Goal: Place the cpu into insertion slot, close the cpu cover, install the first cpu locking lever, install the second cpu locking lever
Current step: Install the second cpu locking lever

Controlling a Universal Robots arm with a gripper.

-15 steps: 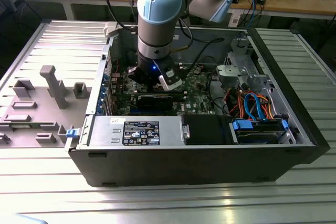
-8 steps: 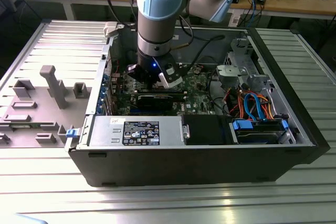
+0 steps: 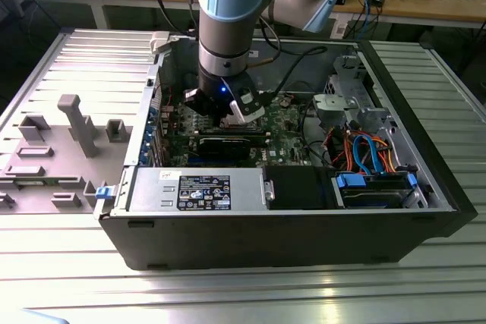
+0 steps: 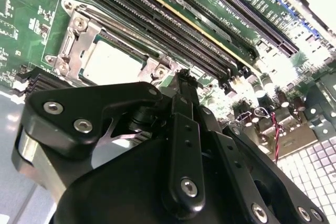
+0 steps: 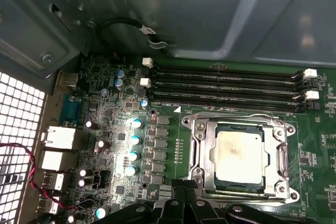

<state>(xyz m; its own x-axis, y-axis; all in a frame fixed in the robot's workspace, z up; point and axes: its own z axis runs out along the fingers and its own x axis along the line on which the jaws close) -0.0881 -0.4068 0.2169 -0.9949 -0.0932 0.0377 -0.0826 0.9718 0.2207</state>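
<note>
while the gripper (image 4: 184,77) looks pinched narrow, holding nothing, one cpu (image 5: 240,156) sits under one cpu cover (image 5: 202,153).

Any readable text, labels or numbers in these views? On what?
Nothing can be quoted.
Black label on the power supply box, exterior view: print too small to read.
White sticker beside it: blurred.
Circuit board markings, first wrist view: too small to read.
cpu top: no print visible.
</note>
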